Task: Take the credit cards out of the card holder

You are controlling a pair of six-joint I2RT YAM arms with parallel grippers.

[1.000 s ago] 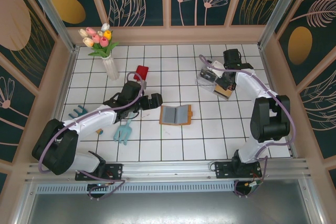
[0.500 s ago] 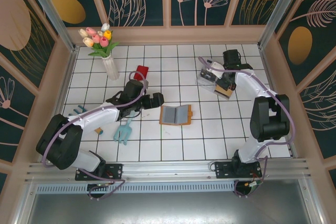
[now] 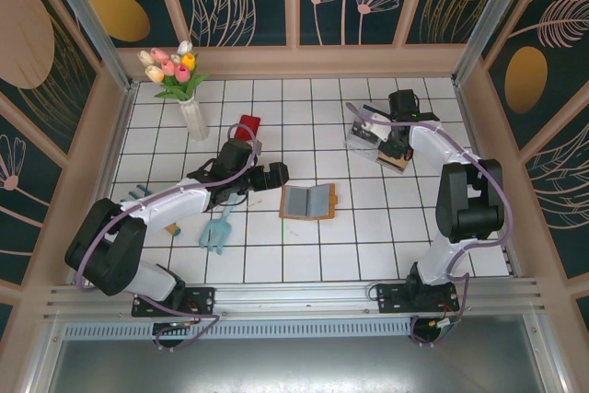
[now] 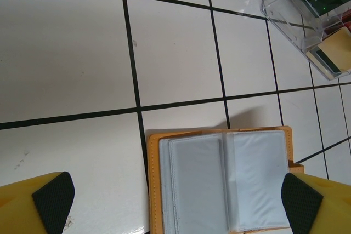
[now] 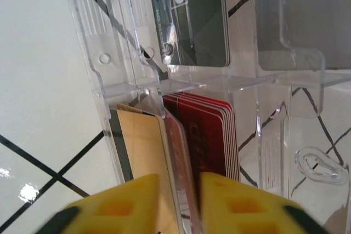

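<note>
Left pincer (image 4: 176,201) gapes over card holder (image 4: 222,182); right pincer (image 5: 179,195), grip unclear, in tray (image 5: 93,64) of cards (image 5: 205,130)

1. The right gripper (image 5: 186,206) is at 6 o'clock, and its two yellow fingers (image 5: 123,206) stand close together with only a narrow gap.
2. A thin reddish sheet (image 5: 176,152) rises from this gap toward 12 o'clock; I cannot tell if the fingers press on it.
3. At 3 o'clock, just beside the sheet, a stack of red cards (image 5: 211,135) stands on edge.
4. At 9 o'clock of the sheet stands a tan card (image 5: 140,152).
5. All these are inside a clear plastic tray (image 5: 93,42).
6. At 12 o'clock, a dark card (image 5: 192,20) with white letters is in another compartment.
7. White tiles (image 5: 38,80) with black lines are at 9 o'clock.
</note>
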